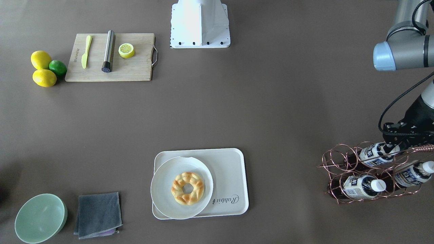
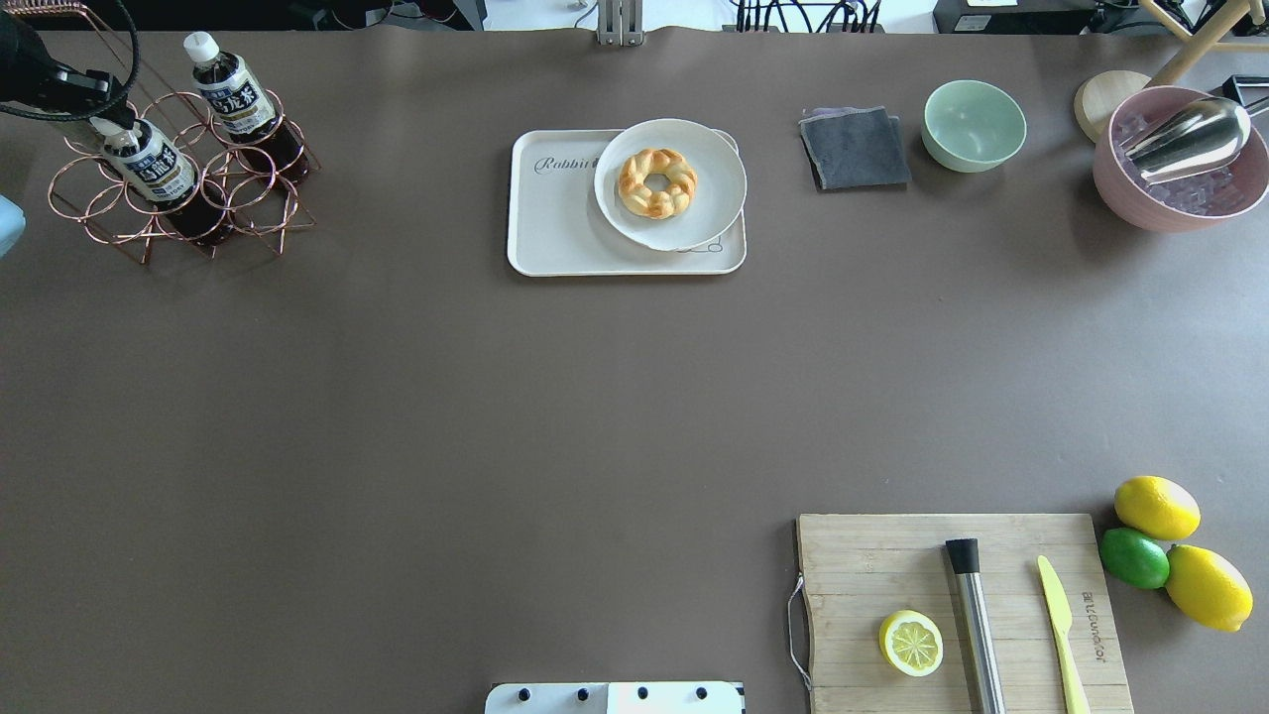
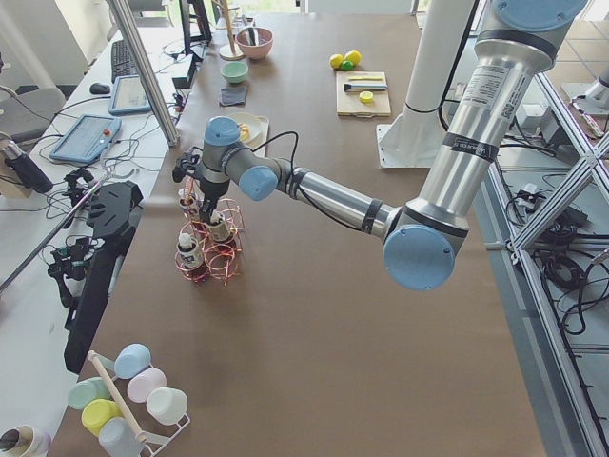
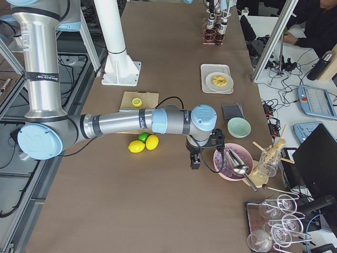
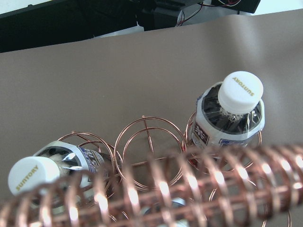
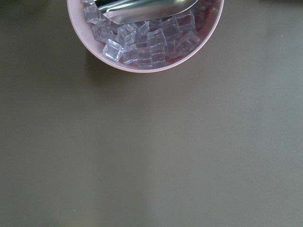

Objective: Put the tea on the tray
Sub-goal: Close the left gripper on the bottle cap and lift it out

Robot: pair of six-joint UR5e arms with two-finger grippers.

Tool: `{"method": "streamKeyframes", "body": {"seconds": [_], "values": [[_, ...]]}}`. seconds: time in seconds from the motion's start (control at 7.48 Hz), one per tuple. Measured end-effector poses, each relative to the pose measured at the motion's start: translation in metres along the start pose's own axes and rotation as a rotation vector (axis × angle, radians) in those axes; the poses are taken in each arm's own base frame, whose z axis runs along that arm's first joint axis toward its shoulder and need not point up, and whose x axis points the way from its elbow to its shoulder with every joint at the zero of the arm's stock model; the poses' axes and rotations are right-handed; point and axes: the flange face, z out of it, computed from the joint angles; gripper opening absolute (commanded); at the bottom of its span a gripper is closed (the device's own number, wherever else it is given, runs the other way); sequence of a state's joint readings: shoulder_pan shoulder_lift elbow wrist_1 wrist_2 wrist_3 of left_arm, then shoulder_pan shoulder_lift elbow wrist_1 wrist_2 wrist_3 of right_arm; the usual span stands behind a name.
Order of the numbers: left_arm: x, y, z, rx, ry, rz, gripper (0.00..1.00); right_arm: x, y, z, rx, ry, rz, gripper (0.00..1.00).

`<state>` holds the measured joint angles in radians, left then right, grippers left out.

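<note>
Three tea bottles stand in a copper wire rack [image 1: 339, 162] at the table's end. They are side by side. My left gripper [image 1: 399, 142] hangs right over one bottle's cap end, by the rack's coiled handle [image 5: 189, 175]. Its fingers are hidden, so I cannot tell whether it is open or shut. The cream tray [image 1: 230, 169] lies mid-table, its left part under a round plate [image 1: 162, 189] with a doughnut. My right gripper [image 4: 195, 158] hangs beside the pink ice bowl; it is open.
A wooden cutting board [image 1: 135, 67] holds a knife, a metal rod and a lemon half, with two lemons and a lime [image 1: 57, 67] beside it. A green bowl [image 1: 40, 217] and grey cloth [image 1: 98, 213] lie near the tray. The pink bowl [image 2: 1120, 183] holds ice and a scoop.
</note>
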<state>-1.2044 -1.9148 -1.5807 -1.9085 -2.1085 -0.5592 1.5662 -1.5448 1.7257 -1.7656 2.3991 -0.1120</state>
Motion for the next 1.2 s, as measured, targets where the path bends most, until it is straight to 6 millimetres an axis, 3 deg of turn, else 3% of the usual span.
{"method": "streamKeyframes", "body": {"seconds": [0.27, 0.4, 0.8, 1.2], "values": [[0.003, -0.001, -0.002, -0.001, 0.002, 0.002, 0.0, 0.0, 0.0, 0.0, 0.0, 0.002, 0.0, 1.0], [0.006, -0.005, -0.012, 0.008, 0.01, 0.003, 0.0, 0.0, 0.0, 0.0, 0.0, 0.003, 0.0, 1.0], [-0.002, -0.008, -0.087, 0.025, 0.029, -0.045, 0.0, -0.001, -0.001, 0.0, -0.001, 0.003, -0.002, 1.0], [-0.013, 0.0, -0.182, 0.078, -0.006, -0.089, 0.0, -0.002, -0.009, 0.003, -0.006, 0.004, -0.006, 1.0]]}}
